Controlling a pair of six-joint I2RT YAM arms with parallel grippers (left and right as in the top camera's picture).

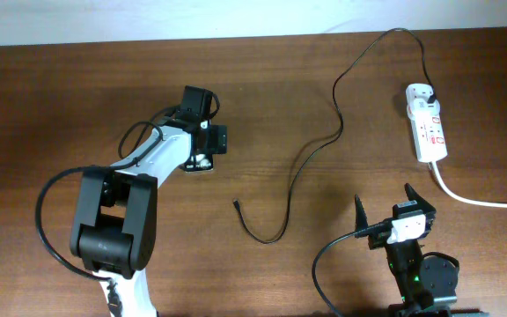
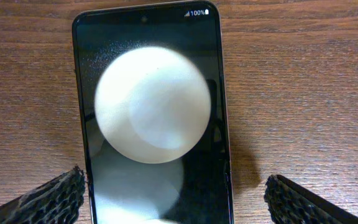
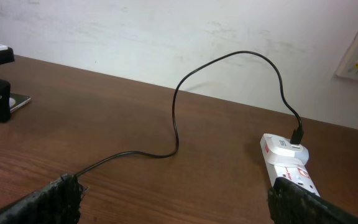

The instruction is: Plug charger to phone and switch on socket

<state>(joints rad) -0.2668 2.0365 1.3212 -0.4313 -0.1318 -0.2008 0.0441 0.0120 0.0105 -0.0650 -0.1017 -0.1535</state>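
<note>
The black phone (image 2: 151, 112) lies flat on the wooden table, its glossy screen showing a round white shape. My left gripper (image 2: 174, 177) is open and straddles its lower end, the left finger close to the phone's edge and the right finger apart. From overhead, the left gripper (image 1: 202, 141) hides most of the phone. The charger's thin black cable (image 1: 299, 163) runs from its plug (image 1: 430, 92) in the white socket (image 1: 427, 123) to a loose tip (image 1: 236, 204). My right gripper (image 1: 384, 195) is open and empty, near the front edge, below the socket (image 3: 284, 158).
The socket's thick white cord (image 1: 482, 201) trails off to the right edge. The cable arcs above the table towards the back wall (image 3: 229, 59). Bare wood lies between the phone and the cable's tip.
</note>
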